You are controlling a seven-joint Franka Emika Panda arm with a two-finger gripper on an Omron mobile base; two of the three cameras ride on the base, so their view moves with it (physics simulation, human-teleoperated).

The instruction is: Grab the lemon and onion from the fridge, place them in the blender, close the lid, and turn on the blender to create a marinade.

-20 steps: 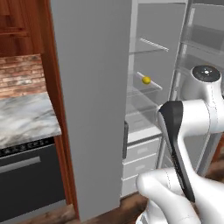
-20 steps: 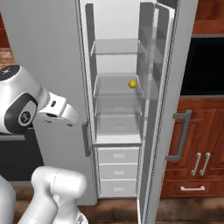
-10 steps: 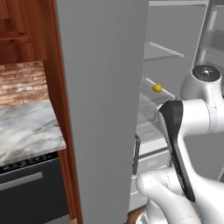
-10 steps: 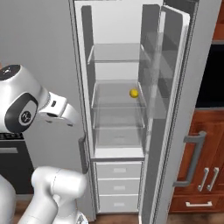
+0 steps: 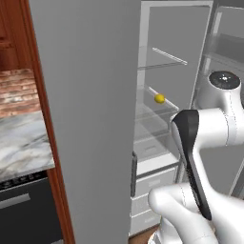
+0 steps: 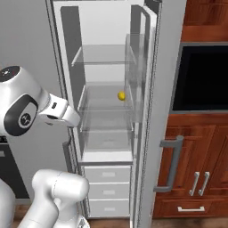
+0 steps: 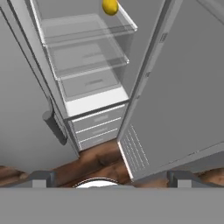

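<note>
Right base view looks into the tall pale-grey fridge (image 6: 178, 111), its door swung open to the right, with a white interior, clear glass shelves (image 6: 107, 104) and white drawers (image 6: 108, 190) below. Dark built-in oven (image 6: 202, 75) and red-brown wooden cabinets (image 6: 198, 173) stand to its right; a grey marbled worktop (image 5: 21, 147) lies to its left. A small, smooth, rounded yellow lemon (image 6: 121, 95) sits on the middle shelf, toward the far right. The hand (image 7: 109, 178) is open.

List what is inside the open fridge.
The fridge holds a lemon on a middle glass shelf; the other shelves look bare. White drawers at the bottom are shut, so their contents are hidden. No onion is visible.
</note>
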